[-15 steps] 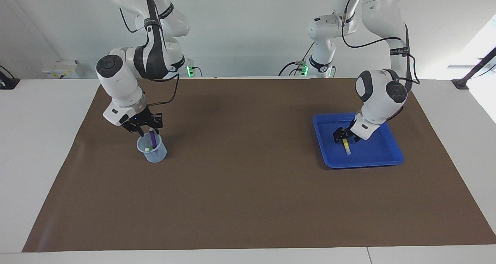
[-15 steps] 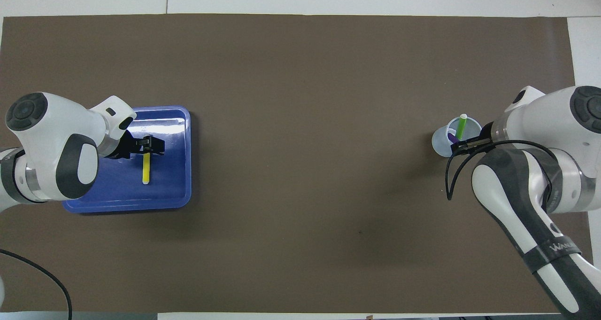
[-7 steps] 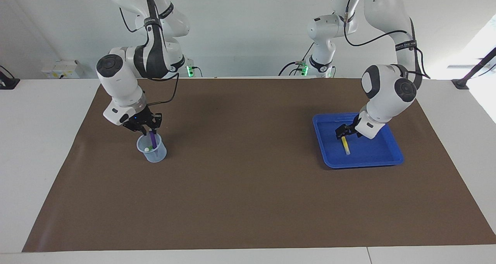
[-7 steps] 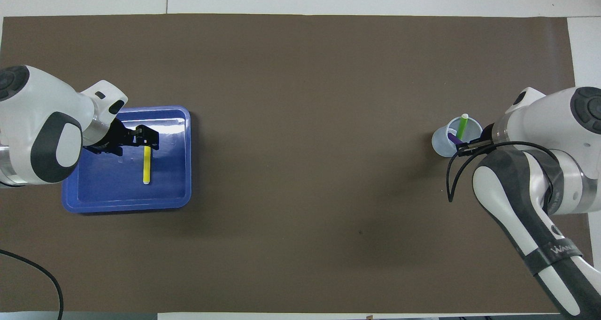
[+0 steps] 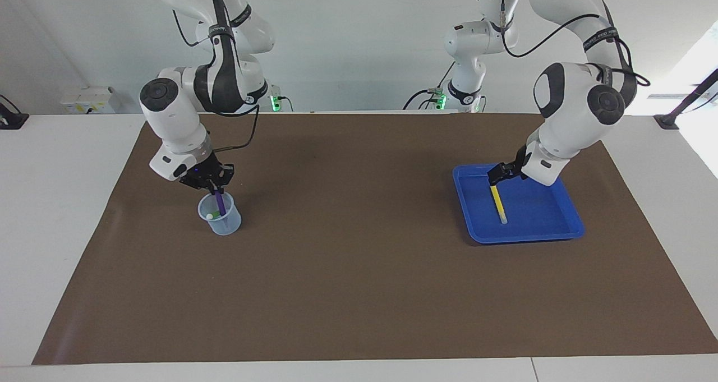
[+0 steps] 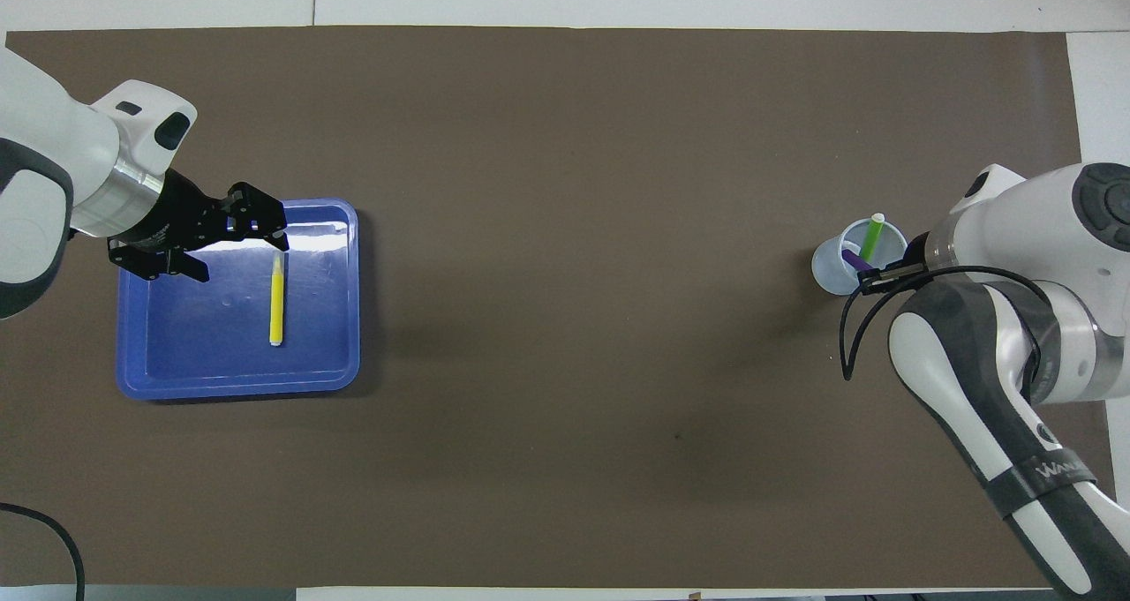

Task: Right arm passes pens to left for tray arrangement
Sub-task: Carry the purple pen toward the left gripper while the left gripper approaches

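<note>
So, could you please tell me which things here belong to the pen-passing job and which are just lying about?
Job:
- yellow pen, lying in blue tray
- purple pen, right pincer shut on it
- green pen, in cup
- left pincer, open over tray

Lying about:
- brown mat

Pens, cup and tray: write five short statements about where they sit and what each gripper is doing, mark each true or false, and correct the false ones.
1. The yellow pen lies flat in the blue tray. True.
2. The left gripper grips the yellow pen. False: it is open, raised over the tray's edge nearer the robots.
3. The right gripper is shut on the purple pen standing in the cup. True.
4. The green pen lies in the tray. False: it stands in the cup.
5. The cup stands in the tray. False: it is on the brown mat, toward the right arm's end.
</note>
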Controlling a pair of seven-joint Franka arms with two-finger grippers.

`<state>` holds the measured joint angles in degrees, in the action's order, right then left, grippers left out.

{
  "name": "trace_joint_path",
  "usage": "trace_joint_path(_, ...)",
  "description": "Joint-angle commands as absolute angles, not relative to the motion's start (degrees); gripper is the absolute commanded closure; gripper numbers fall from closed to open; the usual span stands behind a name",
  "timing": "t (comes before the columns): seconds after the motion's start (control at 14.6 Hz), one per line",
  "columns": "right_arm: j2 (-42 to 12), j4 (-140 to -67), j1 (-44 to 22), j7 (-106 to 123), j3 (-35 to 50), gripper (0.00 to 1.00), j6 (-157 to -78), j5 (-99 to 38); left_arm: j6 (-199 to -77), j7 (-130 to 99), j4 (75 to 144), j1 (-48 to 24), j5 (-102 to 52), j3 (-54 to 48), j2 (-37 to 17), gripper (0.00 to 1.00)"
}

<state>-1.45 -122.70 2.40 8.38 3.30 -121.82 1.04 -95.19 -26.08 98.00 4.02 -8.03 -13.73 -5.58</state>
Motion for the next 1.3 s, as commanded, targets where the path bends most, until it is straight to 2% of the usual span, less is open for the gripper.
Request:
trace_joint_path(0.0, -1.58, -117.19, 2.90, 10.80, 4.04, 1.00, -114.56, 1.76, -92.64, -33.98, 98.00, 4.04, -11.15, -13.71, -1.07, 0.00)
trace_joint_path(0.2, -2.29, -105.16, 2.64, 12.39, 4.39, 1.00, -101.91, 1.50, -92.72, -45.49, 98.09, 3.87, -14.67, -13.97, 2.54, 0.00)
trace_joint_path(0.34, -1.41, -99.78, 2.55, 12.48, 6.23, 1.00, -96.18, 0.79, -93.07, -50.78, 98.09, 3.25, -16.08, -14.33, 3.51, 0.00)
trace_joint_path(0.61, -0.18, -92.56, 2.55, 12.48, 12.55, 1.00, -90.10, -3.32, -93.34, -53.69, 98.09, 3.25, -18.45, -14.50, 3.96, 0.00)
trace_joint_path(0.82, 0.88, -92.72, 2.55, 12.04, 19.92, 1.00, -91.66, -4.92, -93.60, -54.84, 98.09, 3.34, -21.16, -14.50, 3.96, 0.00)
trace_joint_path(1.02, 2.19, -96.75, 2.55, 11.69, 24.95, 1.00, -101.31, -5.01, -93.69, -55.98, 98.61, 4.22, -27.05, -14.24, 4.22, 0.00)
trace_joint_path(1.23, 1.76, -99.05, 2.37, 8.81, 26.01, 1.00, -108.09, -12.98, -95.96, -58.53, 100.19, 4.39, -34.70, -13.97, 5.09, 0.00)
